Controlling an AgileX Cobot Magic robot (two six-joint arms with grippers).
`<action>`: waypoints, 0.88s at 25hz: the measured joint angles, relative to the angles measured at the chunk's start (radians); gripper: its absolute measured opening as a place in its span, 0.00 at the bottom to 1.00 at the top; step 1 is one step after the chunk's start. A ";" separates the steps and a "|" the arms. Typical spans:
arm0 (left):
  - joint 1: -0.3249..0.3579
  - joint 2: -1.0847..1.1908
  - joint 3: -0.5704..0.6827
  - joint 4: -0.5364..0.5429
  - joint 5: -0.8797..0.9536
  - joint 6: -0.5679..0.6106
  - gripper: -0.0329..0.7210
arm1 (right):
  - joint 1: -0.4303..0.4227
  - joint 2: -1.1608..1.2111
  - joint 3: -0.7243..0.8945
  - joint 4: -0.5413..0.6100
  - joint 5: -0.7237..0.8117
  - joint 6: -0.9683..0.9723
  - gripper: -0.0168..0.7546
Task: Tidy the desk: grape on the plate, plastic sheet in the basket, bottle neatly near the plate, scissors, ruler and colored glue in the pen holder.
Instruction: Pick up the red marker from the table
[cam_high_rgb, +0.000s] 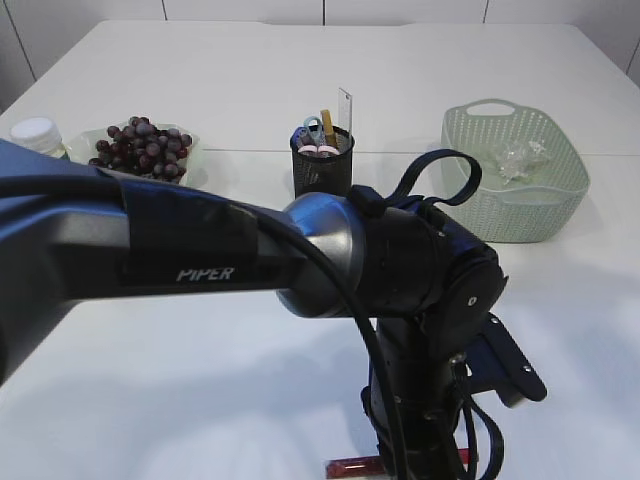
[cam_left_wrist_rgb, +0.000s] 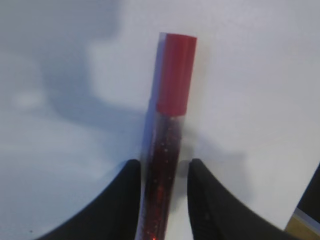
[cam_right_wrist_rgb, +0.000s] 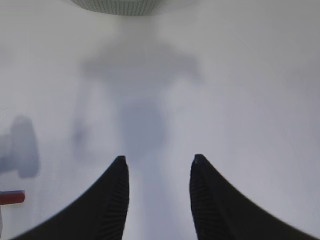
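Red-capped clear tube of dark red glitter glue (cam_left_wrist_rgb: 167, 135): lies on the white table (cam_high_rgb: 250, 90), between the two black fingers of the left gripper (cam_left_wrist_rgb: 162, 192). Left wrist view shows the fingers (cam_left_wrist_rgb: 125, 200) close on either side of the tube body; whether they press it cannot be told. Cap end points away from the wrist. In the exterior view only a short red stretch shows at the bottom edge, under the black left arm (cam_high_rgb: 420, 290).

Right gripper (cam_right_wrist_rgb: 159, 185): jaws parted, nothing between them, above bare table.

Black mesh pen holder (cam_high_rgb: 322, 165): upright at mid-table, holding blue-handled scissors (cam_high_rgb: 312, 128), a clear ruler (cam_high_rgb: 345, 108) and a yellow stick-like item, not identifiable.

Pale green perforated plastic basket (cam_high_rgb: 560, 190): right of the pen holder, with a crumpled clear plastic sheet (cam_high_rgb: 522, 158) inside.

Bunch of dark red grapes (cam_high_rgb: 145, 148): on a pale green plate (cam_high_rgb: 196, 148), far left of the table.

White-capped bottle (cam_high_rgb: 38, 135): upright just left of the plate, partly hidden by the arm.
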 joint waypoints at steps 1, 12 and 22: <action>0.000 0.000 0.000 0.000 0.000 0.000 0.36 | 0.000 0.000 0.000 0.000 0.000 0.000 0.45; 0.000 0.000 0.000 0.015 -0.002 0.000 0.34 | 0.000 0.000 0.000 0.000 0.000 0.000 0.45; 0.000 0.000 0.000 0.021 -0.008 0.000 0.30 | 0.000 0.000 0.000 0.000 0.000 0.000 0.45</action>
